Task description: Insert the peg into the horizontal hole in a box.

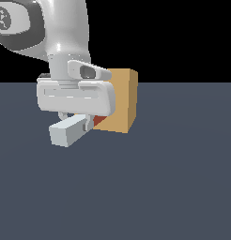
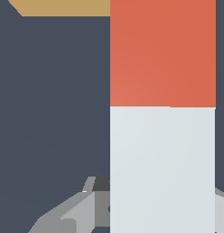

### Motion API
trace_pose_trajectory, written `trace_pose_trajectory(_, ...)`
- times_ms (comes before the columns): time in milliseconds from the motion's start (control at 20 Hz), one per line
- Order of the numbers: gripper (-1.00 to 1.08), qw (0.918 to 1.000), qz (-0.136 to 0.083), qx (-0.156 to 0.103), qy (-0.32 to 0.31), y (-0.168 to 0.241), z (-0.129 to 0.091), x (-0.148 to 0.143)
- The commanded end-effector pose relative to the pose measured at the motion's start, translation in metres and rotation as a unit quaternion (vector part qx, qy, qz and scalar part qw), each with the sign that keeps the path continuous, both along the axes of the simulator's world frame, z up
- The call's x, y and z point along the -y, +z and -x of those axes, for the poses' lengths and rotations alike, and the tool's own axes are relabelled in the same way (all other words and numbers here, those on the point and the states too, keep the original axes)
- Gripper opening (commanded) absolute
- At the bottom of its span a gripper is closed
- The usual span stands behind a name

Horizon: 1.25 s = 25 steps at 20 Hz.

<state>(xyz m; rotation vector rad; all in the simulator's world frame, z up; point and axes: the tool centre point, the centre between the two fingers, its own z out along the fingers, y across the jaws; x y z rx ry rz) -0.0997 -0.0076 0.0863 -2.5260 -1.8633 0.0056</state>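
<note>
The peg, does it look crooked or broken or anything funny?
Nothing looks broken. The peg is held level in the hand, with its orange-red end pointing at the box and close to its face. The box sits upright on the floor. The hole can't be seen in either view.

The hole can't be seen; the gripper body covers that face of the box. The peg has its orange tip mostly hidden, and the far fingertip vanishes behind it.
</note>
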Motion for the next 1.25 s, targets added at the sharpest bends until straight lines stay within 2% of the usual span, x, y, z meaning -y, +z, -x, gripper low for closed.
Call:
trace_pose_trajectory(0, -1.0, 1.0, 0.0, 0.002, 0.0, 0.001, -0.002, -0.003)
trace_pose_trajectory(300, -1.0, 1.0, 0.0, 0.002, 0.0, 0.001, -0.009, -0.027)
trace_pose_trajectory(850, -1.0, 1.0, 0.0, 0.003, 0.0, 0.003, -0.033, -0.108)
trace_pose_trajectory(1200, -1.0, 1.0, 0.0, 0.004, 0.0, 0.003, -0.04, -0.123)
